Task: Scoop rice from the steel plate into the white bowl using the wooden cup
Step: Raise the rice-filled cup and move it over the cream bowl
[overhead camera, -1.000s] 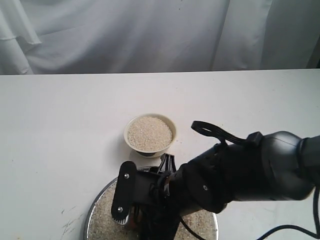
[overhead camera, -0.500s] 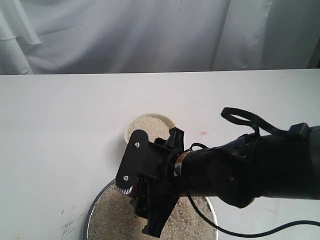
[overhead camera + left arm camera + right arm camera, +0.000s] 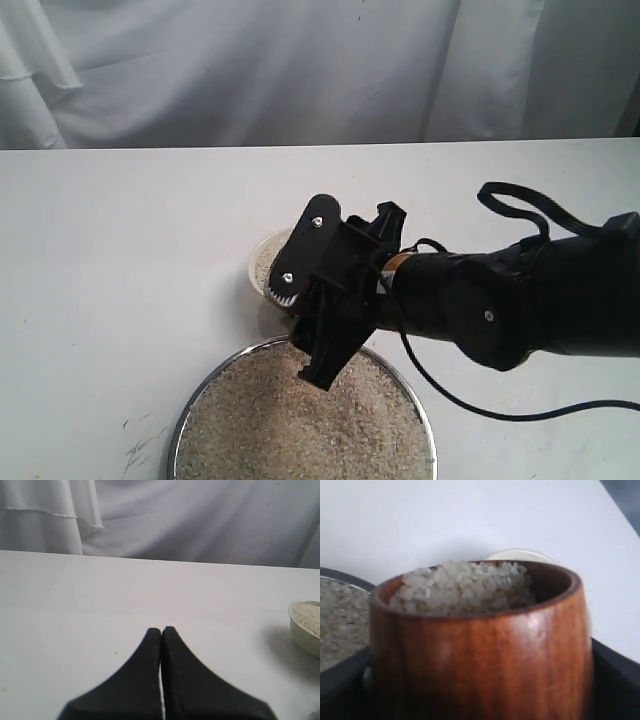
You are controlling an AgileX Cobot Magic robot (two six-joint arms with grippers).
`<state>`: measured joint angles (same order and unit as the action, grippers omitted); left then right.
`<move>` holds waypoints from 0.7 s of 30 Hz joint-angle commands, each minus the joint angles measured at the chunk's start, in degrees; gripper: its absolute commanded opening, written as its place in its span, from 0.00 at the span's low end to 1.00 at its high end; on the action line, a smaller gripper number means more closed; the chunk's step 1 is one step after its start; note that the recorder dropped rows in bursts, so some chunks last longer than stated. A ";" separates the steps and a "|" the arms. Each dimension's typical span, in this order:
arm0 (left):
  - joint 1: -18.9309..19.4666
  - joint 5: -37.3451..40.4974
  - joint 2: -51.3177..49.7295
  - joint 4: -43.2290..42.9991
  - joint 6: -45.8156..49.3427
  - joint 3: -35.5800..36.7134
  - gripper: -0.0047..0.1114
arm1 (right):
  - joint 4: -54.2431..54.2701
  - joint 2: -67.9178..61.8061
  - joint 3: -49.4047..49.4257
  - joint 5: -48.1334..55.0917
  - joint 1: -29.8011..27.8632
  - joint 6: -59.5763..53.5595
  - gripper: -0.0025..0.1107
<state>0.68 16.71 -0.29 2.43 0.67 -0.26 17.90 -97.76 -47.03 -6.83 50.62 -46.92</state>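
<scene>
My right gripper is shut on the wooden cup, which is upright and heaped with rice. It hangs over the far edge of the steel plate, right beside the white bowl. The arm hides most of the bowl in the exterior view, and the bowl's rim peeks out behind the cup in the right wrist view. A wide bed of rice fills the plate. My left gripper is shut on nothing, low over the bare table, with the rice-filled bowl off to one side.
The white table stretches around the plate and bowl. A white curtain hangs along its far edge. A black cable loops up from the right arm's wrist.
The right gripper has lifted out of the plate with the filled cup and moved away toward the bowl, uncovering the plate's rice. The bowl is now mostly hidden behind the arm.
</scene>
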 commanded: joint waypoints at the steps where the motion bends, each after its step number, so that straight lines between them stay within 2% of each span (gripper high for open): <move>1: -0.09 -0.36 0.29 0.04 -0.18 0.26 0.04 | -3.29 0.97 0.18 -3.28 -3.45 0.43 0.02; 9: -0.09 -0.36 0.29 0.04 -0.18 0.26 0.04 | -8.91 -0.93 -3.32 -3.66 -8.32 1.00 0.02; 16: -0.09 -0.36 0.29 0.04 -0.18 0.26 0.04 | -18.39 -7.20 -12.09 2.65 -9.61 -0.55 0.02; 21: -0.09 -0.36 0.29 0.04 -0.18 0.26 0.04 | -21.94 -9.63 -16.62 6.83 -9.91 -5.90 0.02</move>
<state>0.68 16.71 -0.29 2.43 0.67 -0.26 -1.37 -106.86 -61.28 -1.08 41.23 -49.90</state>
